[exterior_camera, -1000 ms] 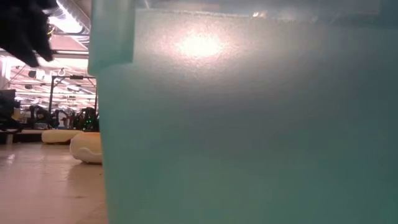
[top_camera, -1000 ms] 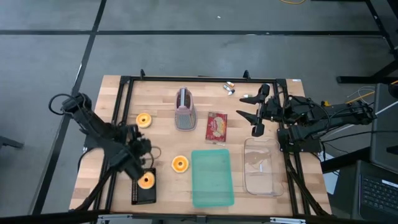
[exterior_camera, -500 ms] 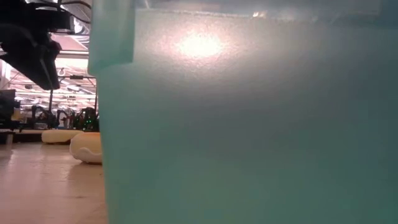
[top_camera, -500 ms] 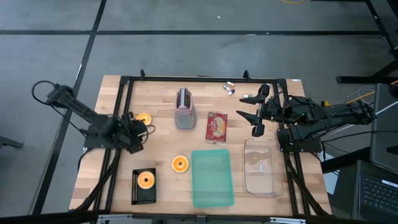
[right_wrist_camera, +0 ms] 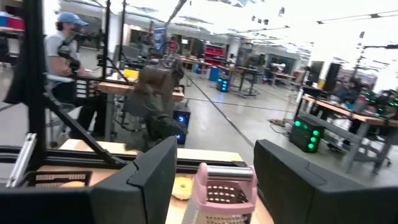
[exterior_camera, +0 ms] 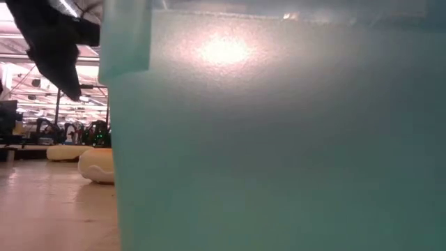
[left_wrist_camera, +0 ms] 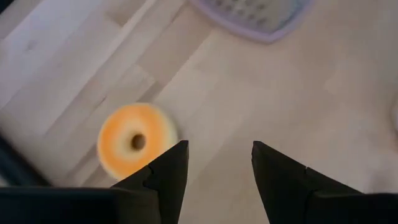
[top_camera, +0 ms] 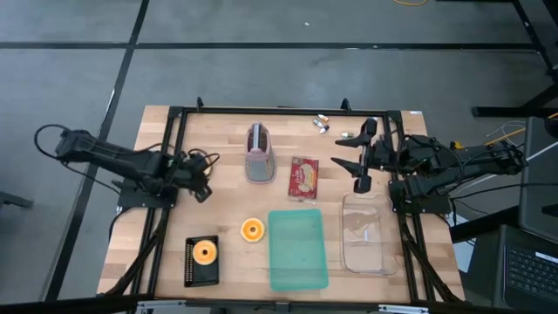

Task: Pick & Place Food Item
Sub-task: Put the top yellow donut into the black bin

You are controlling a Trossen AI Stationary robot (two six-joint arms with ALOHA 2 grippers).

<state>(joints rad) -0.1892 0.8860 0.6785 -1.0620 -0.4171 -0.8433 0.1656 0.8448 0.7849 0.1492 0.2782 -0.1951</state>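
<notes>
Three orange ring donuts are in play. One lies flat on the wood under my left gripper (top_camera: pixel 201 177) and shows in the left wrist view (left_wrist_camera: pixel 134 142), just beside one finger. My left gripper (left_wrist_camera: pixel 216 152) is open and empty above it. A second donut (top_camera: pixel 253 229) lies on the table mid-front. A third (top_camera: pixel 205 253) sits on a black tray (top_camera: pixel 190 269) near the front left. My right gripper (top_camera: pixel 358 160) is open and empty, raised at the far right.
A teal container (top_camera: pixel 298 249) stands at the front middle and fills the low view (exterior_camera: pixel 279 139). Beside it stands a clear container (top_camera: pixel 366 234). A pink rack (top_camera: pixel 260 153) and a red packet (top_camera: pixel 304 177) stand farther back. A person (right_wrist_camera: pixel 59 43) shows beyond the table.
My left gripper has gone from above the black tray toward the table's far edge, to the donut at the far left. The donut on the tray has stayed where it was.
</notes>
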